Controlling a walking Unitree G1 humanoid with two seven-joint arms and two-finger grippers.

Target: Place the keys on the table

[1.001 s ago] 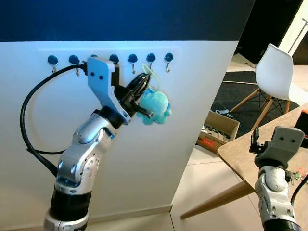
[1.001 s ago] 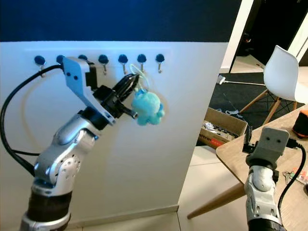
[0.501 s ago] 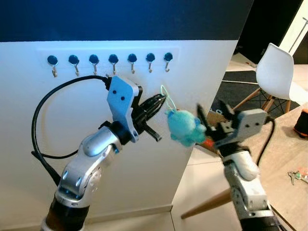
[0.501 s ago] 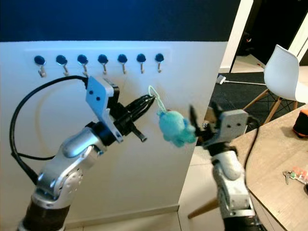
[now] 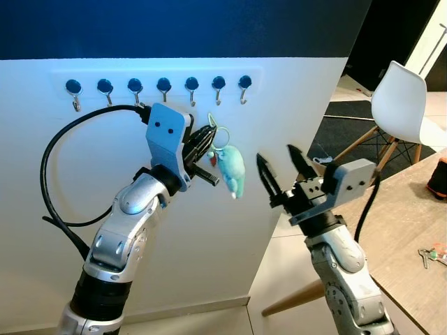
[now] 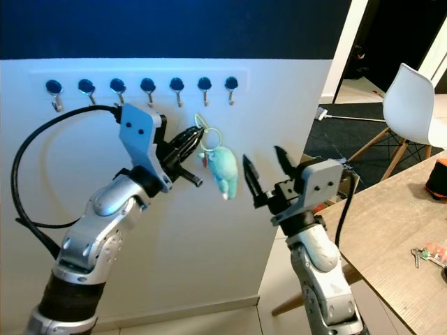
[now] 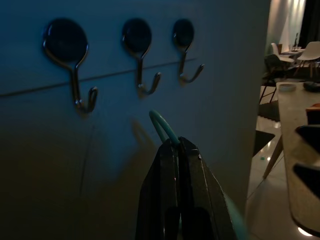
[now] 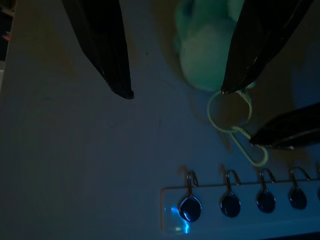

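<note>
The keys hang as a pale green ring (image 5: pixel 218 135) with a teal plush toy (image 5: pixel 230 172) dangling from it. My left gripper (image 5: pixel 208 137) is shut on the ring's loop (image 7: pixel 162 127), held out in front of the white wall below the row of hooks (image 5: pixel 164 86). My right gripper (image 5: pixel 276 155) is raised just to the right of the plush, open, fingers pointing up and apart from the toy. In the right wrist view the plush (image 8: pixel 205 52) and ring (image 8: pixel 229 110) lie between and beyond its spread fingers. The wooden table (image 5: pixel 401 223) is at the right.
Another small bunch of keys (image 5: pixel 427 256) lies on the table near its right side. A white chair (image 5: pixel 399 105) stands behind the table, and a dark orange-topped object (image 5: pixel 440 176) sits at its far edge. Tiled floor lies between wall and table.
The left gripper came down a little and the plush swung in to hang beneath it. The right arm rose from beside the table and now stands open beside the plush.
</note>
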